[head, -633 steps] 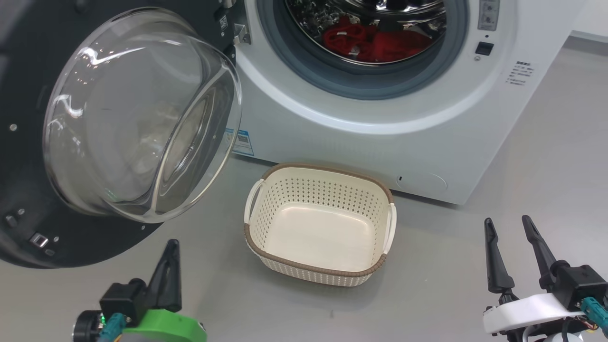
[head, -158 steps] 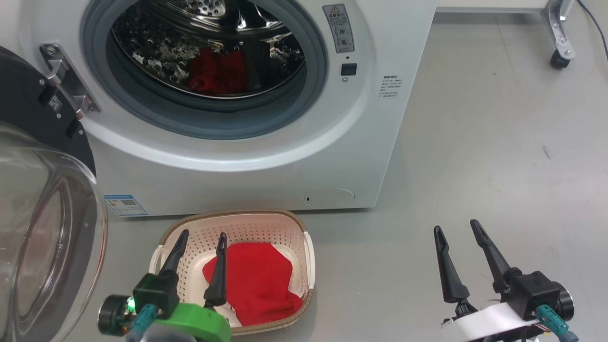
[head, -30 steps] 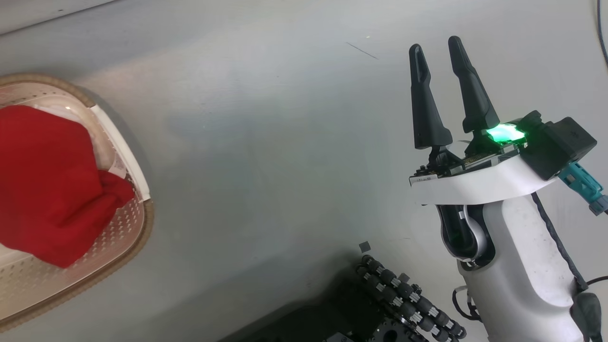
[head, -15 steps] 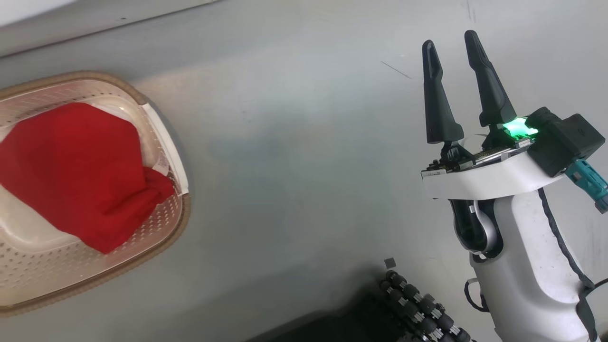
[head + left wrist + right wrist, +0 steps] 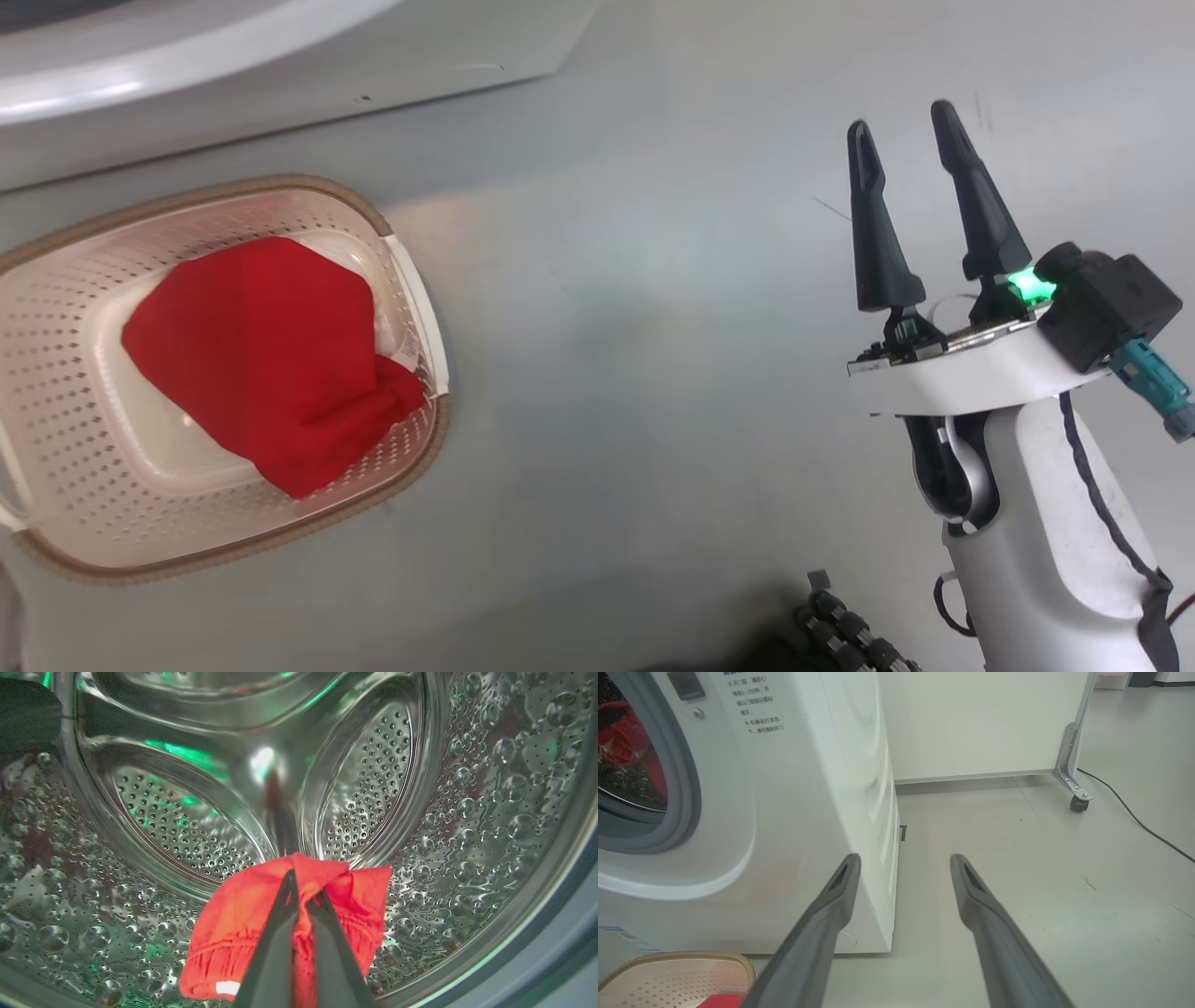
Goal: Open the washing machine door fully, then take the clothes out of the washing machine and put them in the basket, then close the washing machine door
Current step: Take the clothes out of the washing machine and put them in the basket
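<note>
Washing machine [image 5: 808,788] first: big white box, mouth open, steel drum [image 5: 187,821] shiny and dimpled inside. The basket [image 5: 56,392] sits on the floor [image 5: 653,373] just below the machine's front, w/ one red garment [image 5: 271,355] heaped in it, bunched against one end wall. The right gripper [image 5: 900,117] hangs off to the side over bare floor, fingers spread, nothing btwn them. The left gripper [image 5: 306,884] is deep in the drum, fingers pressed together on a fold of a second red garment [image 5: 224,933], which droops below the pinch.

Risks, imo: the pinch has only a thin bunched fold near the top, so most of the cloth hangs free. It could slide out, or drag & catch on the grey ring [image 5: 689,788] on the way out, then land on the floor short of the basket. The head view looks at floor & basket, not the drum, so a slip might go unnoticed.
</note>
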Motion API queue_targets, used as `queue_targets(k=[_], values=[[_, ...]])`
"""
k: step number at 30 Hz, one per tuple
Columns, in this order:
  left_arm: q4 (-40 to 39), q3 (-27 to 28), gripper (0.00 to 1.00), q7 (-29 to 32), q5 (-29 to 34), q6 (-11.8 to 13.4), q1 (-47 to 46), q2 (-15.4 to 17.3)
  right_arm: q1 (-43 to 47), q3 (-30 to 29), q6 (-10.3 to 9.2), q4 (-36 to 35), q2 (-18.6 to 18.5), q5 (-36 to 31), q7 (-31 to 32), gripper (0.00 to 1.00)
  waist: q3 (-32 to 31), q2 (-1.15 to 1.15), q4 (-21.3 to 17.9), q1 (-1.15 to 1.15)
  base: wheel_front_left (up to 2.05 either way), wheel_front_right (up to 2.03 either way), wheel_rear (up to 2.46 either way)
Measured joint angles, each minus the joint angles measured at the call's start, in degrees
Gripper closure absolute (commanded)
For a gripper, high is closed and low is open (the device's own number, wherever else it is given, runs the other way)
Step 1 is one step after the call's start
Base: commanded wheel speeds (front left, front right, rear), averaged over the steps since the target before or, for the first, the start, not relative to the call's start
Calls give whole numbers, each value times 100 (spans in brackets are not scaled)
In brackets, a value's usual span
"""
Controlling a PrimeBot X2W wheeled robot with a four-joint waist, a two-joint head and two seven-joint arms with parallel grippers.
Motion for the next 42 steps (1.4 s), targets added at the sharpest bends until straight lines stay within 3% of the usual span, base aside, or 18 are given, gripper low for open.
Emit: queue_targets(k=[14,29,42], values=[[-464,-2,100,-1207,-108,58,1437,-392,587,-67,21,160,-3,-226,0,0,-948,0,463,0,0,0,0],[-1354,-220,100,-1294,166,102,2759,-717,1185,-102,23,240,-4,-332,0,0,-1894,0,826,0,0,0,0],[-1753,-802,100,-1293,71,131,4156,-1276,1687,-165,8,194,-4,-492,0,0,-2536,0,1350,0,0,0,0]])
